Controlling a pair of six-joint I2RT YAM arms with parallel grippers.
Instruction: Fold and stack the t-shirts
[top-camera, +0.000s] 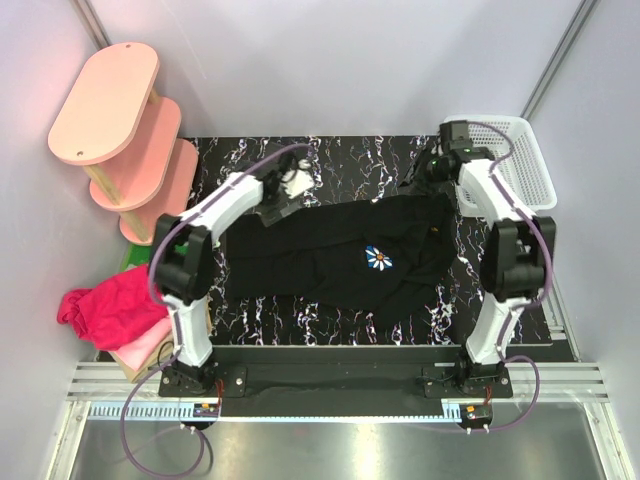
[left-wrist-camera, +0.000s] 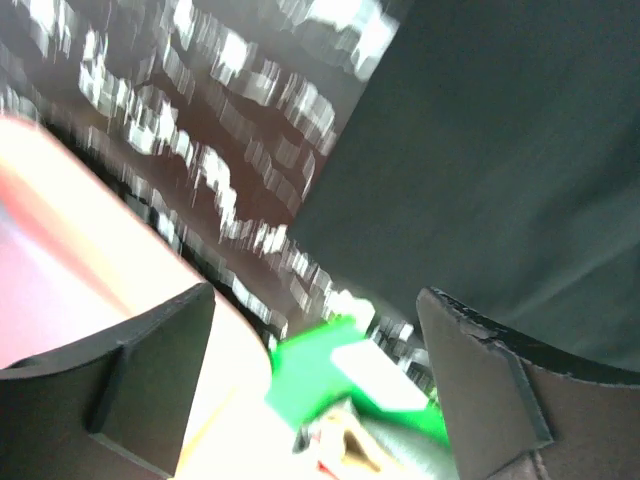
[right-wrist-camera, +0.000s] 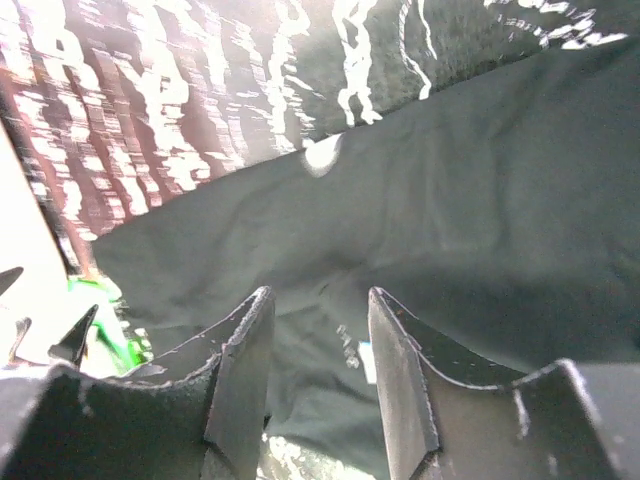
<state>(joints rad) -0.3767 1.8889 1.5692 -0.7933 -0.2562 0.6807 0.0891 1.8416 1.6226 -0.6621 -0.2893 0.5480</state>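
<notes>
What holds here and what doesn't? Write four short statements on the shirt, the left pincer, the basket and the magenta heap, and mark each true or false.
1. The black t-shirt lies spread on the table, with its daisy print facing up. True.
2. The left pincer is shut on the shirt. False: its jaws stand wide apart with nothing between them.
3. The white basket stands at the table's far right corner. True.
4. The magenta cloth heap lies inside the basket. False: it lies off the table's left edge, near the left arm's base.
</notes>
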